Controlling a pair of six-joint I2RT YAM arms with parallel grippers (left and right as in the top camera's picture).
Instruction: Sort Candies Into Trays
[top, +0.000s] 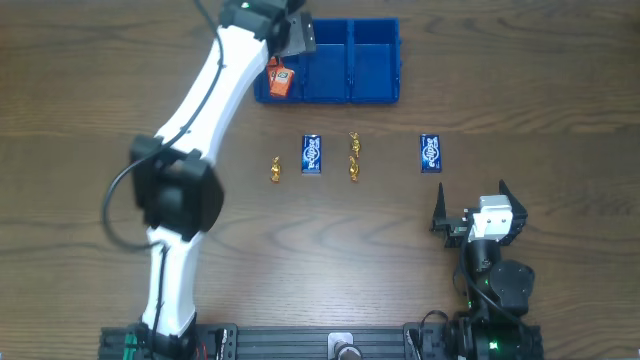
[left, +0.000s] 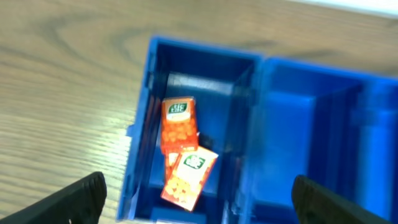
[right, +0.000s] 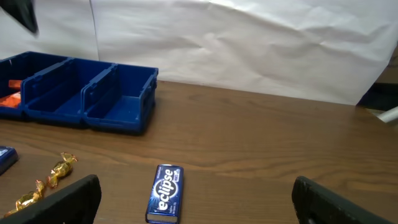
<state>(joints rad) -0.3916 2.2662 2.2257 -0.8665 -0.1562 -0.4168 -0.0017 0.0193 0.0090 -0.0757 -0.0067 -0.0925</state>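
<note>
A blue tray (top: 372, 62) with three compartments stands at the table's far middle. Its left compartment holds three orange candy boxes (left: 178, 117) (left: 189, 177), partly over one another. My left gripper (top: 300, 38) hovers open above that compartment, its fingers (left: 81, 199) wide apart with nothing between them. On the table in front of the tray lie two blue mint packs (top: 312, 154) (top: 431, 153) and three gold-wrapped candies (top: 276, 170) (top: 354, 143) (top: 354, 170). My right gripper (top: 474, 203) stands open near the front right, short of the right-hand mint pack (right: 165, 193).
The tray's middle compartment (top: 334, 60) and right compartment (top: 378, 60) show only bare blue floor. The white left arm (top: 200, 110) stretches diagonally over the table's left side. A white sheet (right: 249, 43) hangs behind the table in the right wrist view.
</note>
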